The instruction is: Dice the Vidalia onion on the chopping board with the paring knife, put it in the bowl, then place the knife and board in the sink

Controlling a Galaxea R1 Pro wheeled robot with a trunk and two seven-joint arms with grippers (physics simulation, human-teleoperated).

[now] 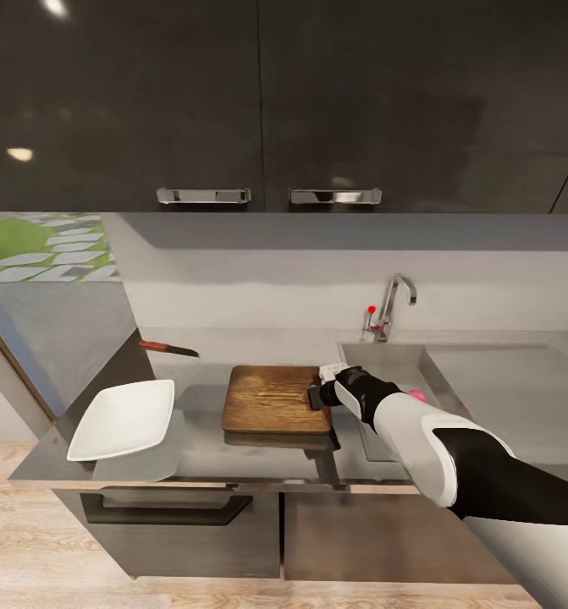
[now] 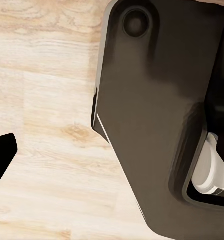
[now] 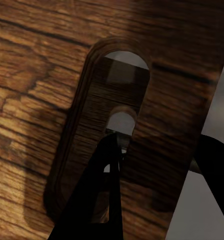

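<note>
Brown wooden chopping board (image 1: 275, 397), rectangular, rounded corners, dark grain streaks: held up by your right tool just above your smooth grey tabletop (image 1: 207, 452), just left of the grey steel sink (image 1: 402, 364).

Your right tool (image 1: 324, 391): at the board's right edge. The right wrist view puts the board's slotted handle hole (image 3: 114, 100) directly ahead, with one dark finger (image 3: 99, 195) reaching into the slot; the tool is holding the board.

Small pinkish-red Vidalia onion (image 1: 416, 395): in the basin, mostly hidden behind your right forearm.

Red-handled paring knife (image 1: 168, 347) with dark blade: on the tabletop behind the board, well left.

Glossy white squarish bowl (image 1: 123, 419): near the tabletop's front left corner, left of the board.

Chrome tap (image 1: 394, 304) with red knob: behind the basin.

Your left tool: state cannot be told; its wrist view shows pale wooden floor (image 2: 47, 125) and a dark robot panel (image 2: 157, 115).
</note>
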